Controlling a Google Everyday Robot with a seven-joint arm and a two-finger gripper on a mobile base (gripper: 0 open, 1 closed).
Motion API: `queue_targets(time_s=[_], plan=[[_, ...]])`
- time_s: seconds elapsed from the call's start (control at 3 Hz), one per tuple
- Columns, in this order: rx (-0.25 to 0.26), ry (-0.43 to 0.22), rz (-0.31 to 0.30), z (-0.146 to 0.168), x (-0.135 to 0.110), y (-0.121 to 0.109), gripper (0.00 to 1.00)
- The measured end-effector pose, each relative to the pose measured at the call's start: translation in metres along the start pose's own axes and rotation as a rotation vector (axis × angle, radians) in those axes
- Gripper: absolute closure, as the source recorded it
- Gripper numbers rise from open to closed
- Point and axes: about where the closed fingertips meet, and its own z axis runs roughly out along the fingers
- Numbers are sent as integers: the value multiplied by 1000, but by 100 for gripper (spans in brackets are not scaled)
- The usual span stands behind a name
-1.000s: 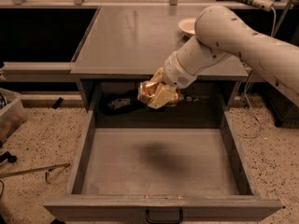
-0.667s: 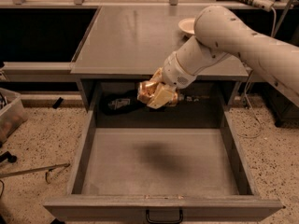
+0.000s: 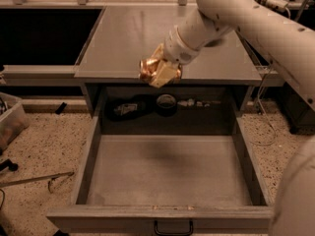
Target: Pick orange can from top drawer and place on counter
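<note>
Gripper, jaws clamped on the orange can, holds it above the front edge of the tabletop, clear of the open drawer, apparently high enough to carry inward for placing.

The gripper, at the counter's front edge, clasps the orange can and hides much of it; its label is unreadable. The arm runs off the right edge; the top drawer's handle is cropped below; the objects in the recess are too dim to name.
</note>
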Motion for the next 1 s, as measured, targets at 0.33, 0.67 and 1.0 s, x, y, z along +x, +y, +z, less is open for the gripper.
queue_targets(time_s=[0.33, 0.67, 1.0], plan=[[102, 27, -33, -10, -12, -66, 100], [219, 61, -22, -19, -14, -123, 100], [269, 98, 37, -15, 1, -157, 100]])
